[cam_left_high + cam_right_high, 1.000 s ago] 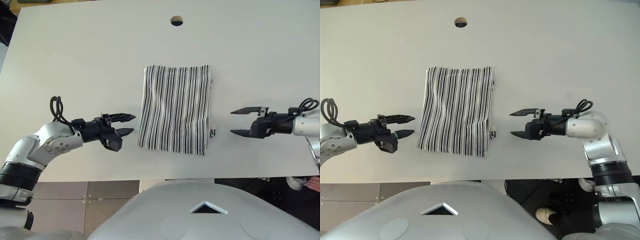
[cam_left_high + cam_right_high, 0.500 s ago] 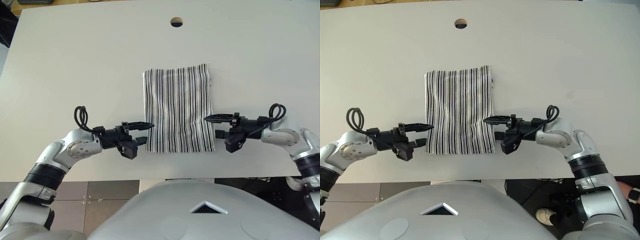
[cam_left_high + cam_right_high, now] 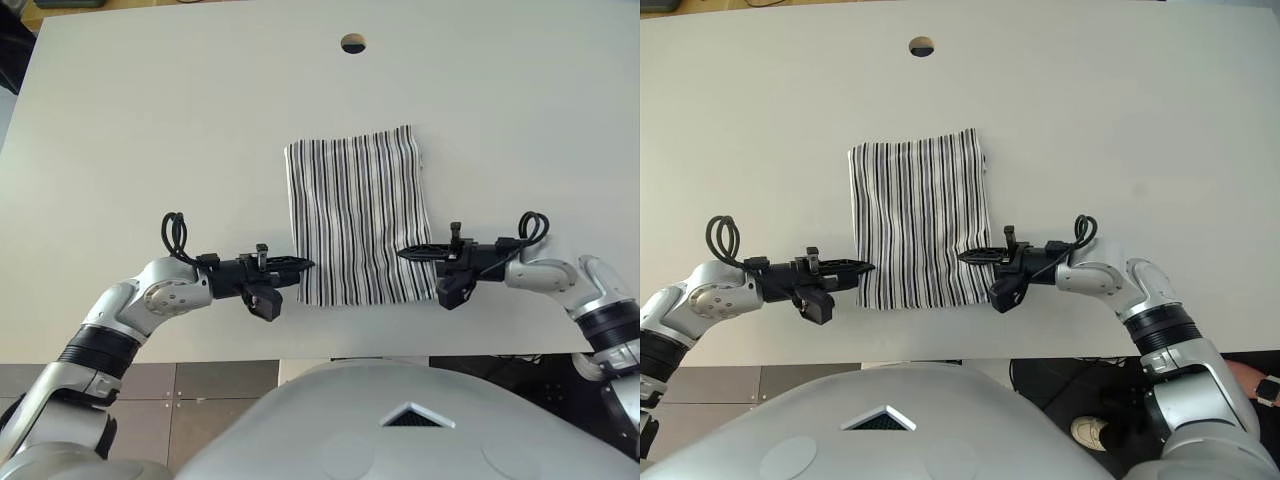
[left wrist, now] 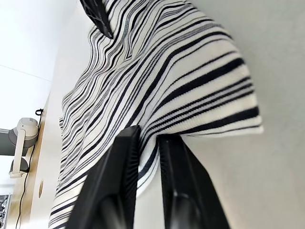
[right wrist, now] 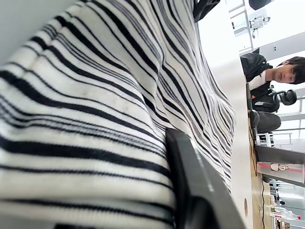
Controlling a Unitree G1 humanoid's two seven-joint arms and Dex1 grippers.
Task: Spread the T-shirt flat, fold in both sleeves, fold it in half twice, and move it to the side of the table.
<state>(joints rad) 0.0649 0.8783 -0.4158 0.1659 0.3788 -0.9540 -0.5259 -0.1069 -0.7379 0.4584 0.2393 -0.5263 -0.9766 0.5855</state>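
The striped T-shirt [image 3: 355, 210] lies folded into a tall rectangle in the middle of the white table [image 3: 150, 130]. My left gripper [image 3: 296, 268] is at the shirt's near left corner, shut on the hem. In the left wrist view its fingers [image 4: 121, 181] stand close together with the striped cloth [image 4: 181, 81] pinched between them. At the near right corner, my right gripper [image 3: 408, 255] is shut on the shirt. In the right wrist view one finger [image 5: 190, 176] presses on bunched cloth [image 5: 86, 95]; the other is hidden beneath.
A round cable hole [image 3: 353, 42] sits at the far middle of the table. The table's front edge [image 3: 330, 357] runs a little nearer me than both grippers. Bare tabletop stretches to the left and right of the shirt.
Both grippers moved inward from the table's sides to the shirt's near corners and went from open to shut on them. The shirt's near edge has shifted slightly.
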